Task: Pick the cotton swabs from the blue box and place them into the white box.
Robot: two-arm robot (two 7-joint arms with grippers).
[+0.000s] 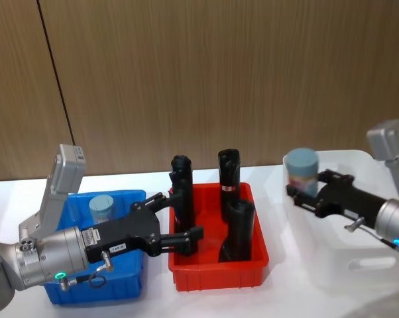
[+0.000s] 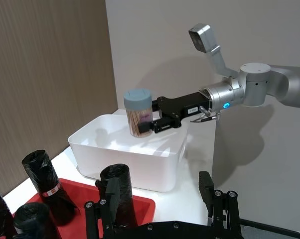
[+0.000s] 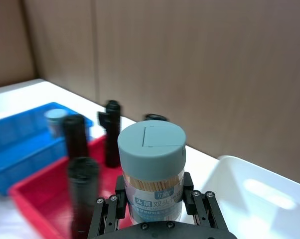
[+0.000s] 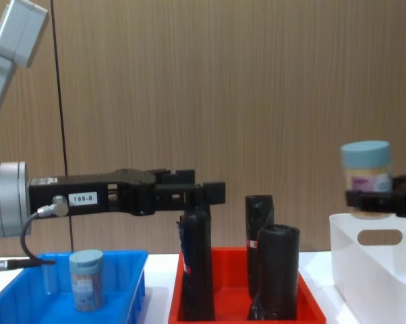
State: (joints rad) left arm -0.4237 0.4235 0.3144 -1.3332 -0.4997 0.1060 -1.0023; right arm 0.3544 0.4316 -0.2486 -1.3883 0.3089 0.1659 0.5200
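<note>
Right claw (image 1: 304,192): gripping cotton swab jar (image 1: 301,169) above white box (image 1: 358,265), at its left rim.
Left claw (image 1: 179,217): open, empty, over red bin (image 1: 216,278).
Blue box (image 1: 123,293): second jar (image 1: 101,207) inside.

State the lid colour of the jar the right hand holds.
Grey-blue lid; right wrist view shows it best.

white box (image 1: 348,268) interior free, tall black rolls (image 1: 238,222) beside

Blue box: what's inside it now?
One cotton swab jar stands upright in the blue box, near its back wall. The left arm crosses over the front part in the head view, hiding some of the floor there.
</note>
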